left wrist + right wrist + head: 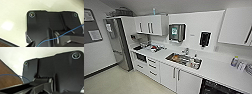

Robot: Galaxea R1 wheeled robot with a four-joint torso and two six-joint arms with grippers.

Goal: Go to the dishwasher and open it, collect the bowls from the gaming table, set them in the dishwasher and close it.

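Observation:
The dishwasher (pixel 216 88) is the dark unit under the white counter, at the lower right edge of the head view and cut off by the picture's border. I cannot tell how its door stands. The bowls and the gaming table are out of view. Both wrist views look past the robot's own dark plates at pale floor (pixel 12 13). A brown wooden surface (pixel 7 77) lies beside the right arm.
A white counter (pixel 214 68) runs along the wall, with a sink (pixel 184 60) holding dishes and white cabinet doors (pixel 174 76) below. A steel fridge (pixel 116 46) stands at the left. Wall cupboards (pixel 149 25) and a towel dispenser (pixel 176 32) hang above. Pale floor (pixel 121 82) lies in front.

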